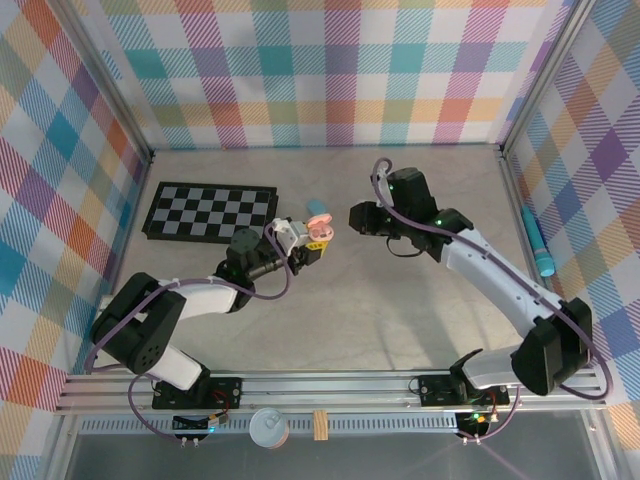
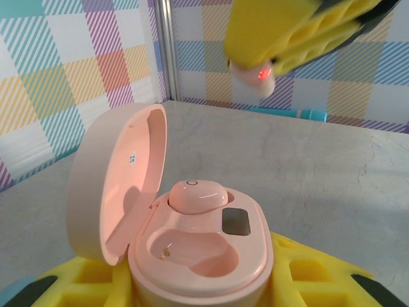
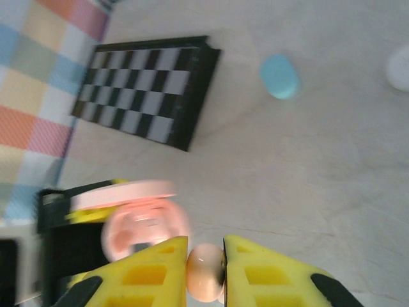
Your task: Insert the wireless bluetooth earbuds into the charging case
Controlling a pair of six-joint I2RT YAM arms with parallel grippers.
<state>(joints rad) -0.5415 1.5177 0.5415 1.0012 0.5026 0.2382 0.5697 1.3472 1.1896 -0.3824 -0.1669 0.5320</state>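
Note:
My left gripper [image 1: 303,246] is shut on the pink charging case [image 2: 204,256], holding it up with its lid [image 2: 118,185] swung open to the left. One pink earbud [image 2: 195,194] sits in the far slot. The near slot [image 2: 192,251] is empty. My right gripper [image 3: 206,257] is shut on a second pink earbud [image 3: 206,272]. In the left wrist view that earbud [image 2: 259,78] shows a red light and hangs above and beyond the case, between the right gripper's yellow fingers [image 2: 287,32]. From above, the right gripper [image 1: 357,216] is just right of the case [image 1: 319,232].
A folded checkerboard [image 1: 210,210] lies at the back left. A light blue oval case [image 1: 318,207] rests just behind the pink case, and a white rounded object [image 3: 399,67] lies at the right wrist view's edge. A teal pen [image 1: 540,245] lies by the right wall.

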